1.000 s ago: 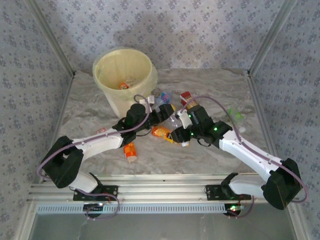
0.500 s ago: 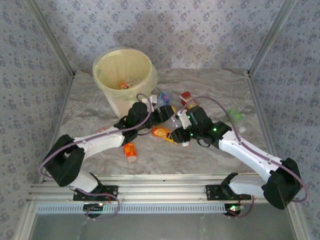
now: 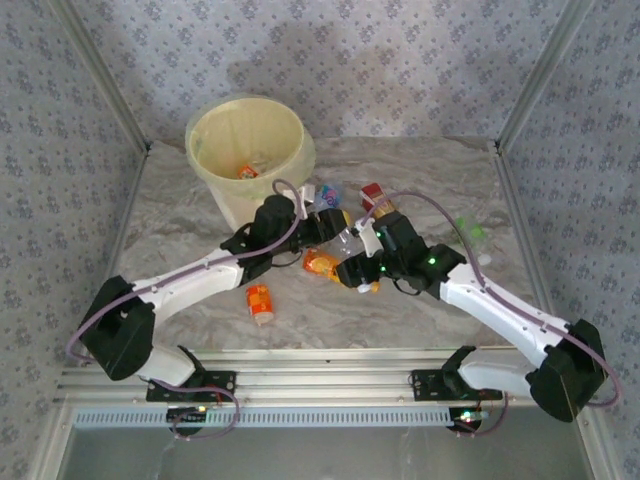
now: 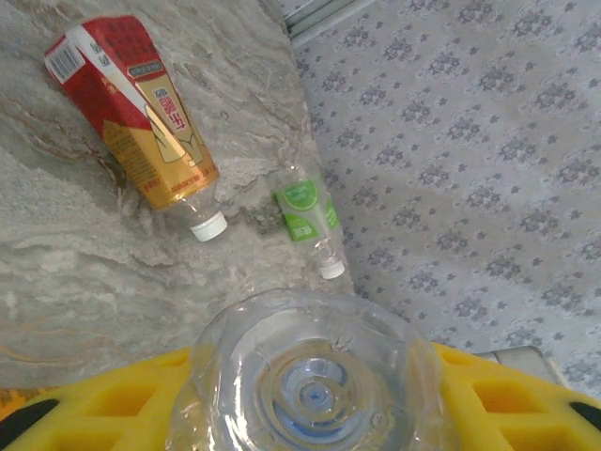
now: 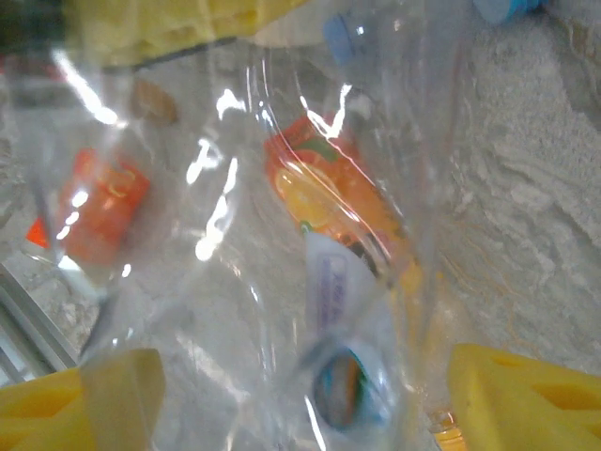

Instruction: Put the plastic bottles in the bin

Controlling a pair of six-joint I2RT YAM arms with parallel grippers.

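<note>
Marbled table, partly littered
A red-labelled bottle and a green-labelled bottle are seen lying beyond the left fingers.

Even soft light, blurred glary right-wrist view

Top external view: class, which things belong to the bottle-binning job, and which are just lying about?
Job: bin; orange bottle; red-labelled bottle; green-labelled bottle; clear bottle in the left gripper.
Just there: marbled table; aluminium frame; patterned wall.

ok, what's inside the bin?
The bin holds an orange-labelled bottle and a pale item beside it. Its near wall hides the rest of the bottom.
</note>
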